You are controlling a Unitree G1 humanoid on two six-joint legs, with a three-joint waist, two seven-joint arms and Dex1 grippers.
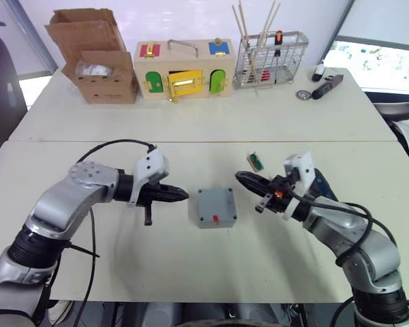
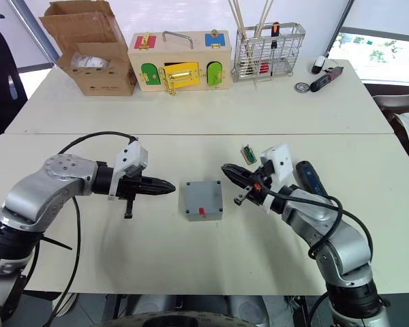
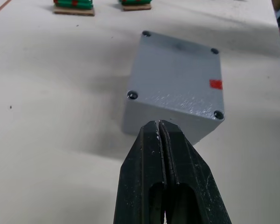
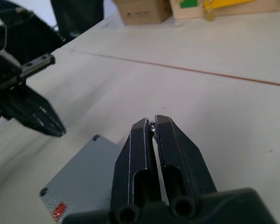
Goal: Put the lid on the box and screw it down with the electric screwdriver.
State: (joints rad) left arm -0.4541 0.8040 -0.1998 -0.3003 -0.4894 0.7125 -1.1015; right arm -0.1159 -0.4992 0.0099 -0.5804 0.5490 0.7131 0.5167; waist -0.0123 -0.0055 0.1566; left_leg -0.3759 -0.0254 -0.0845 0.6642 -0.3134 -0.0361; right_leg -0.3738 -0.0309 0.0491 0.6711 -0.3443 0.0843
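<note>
— Left wrist view is showing the lid [image 3: 177, 77] already sitting square on the box [image 3: 165, 123], all four corner holes lining up. Agree?

— Yes. The box is resting mid-table between the arms, red mark [image 1: 216, 219] facing the robot. The left gripper [image 1: 180, 195] is hovering just beside its left edge, fingers pressed together on nothing.

— And the right gripper [image 2: 229, 172]?

— Also pinched closed, just off the box's right side. Something tiny seems to be glinting at its tips; I cannot tell whether it is a screw.

— So fastening is what I'd judge is coming.

— Then the electric screwdriver [image 2: 311, 178] is lying on the table close behind the right forearm. I'd suggest the left gripper be steadying the box while the right is fetching the tool, keeping the bit upright over one corner hole.
</note>
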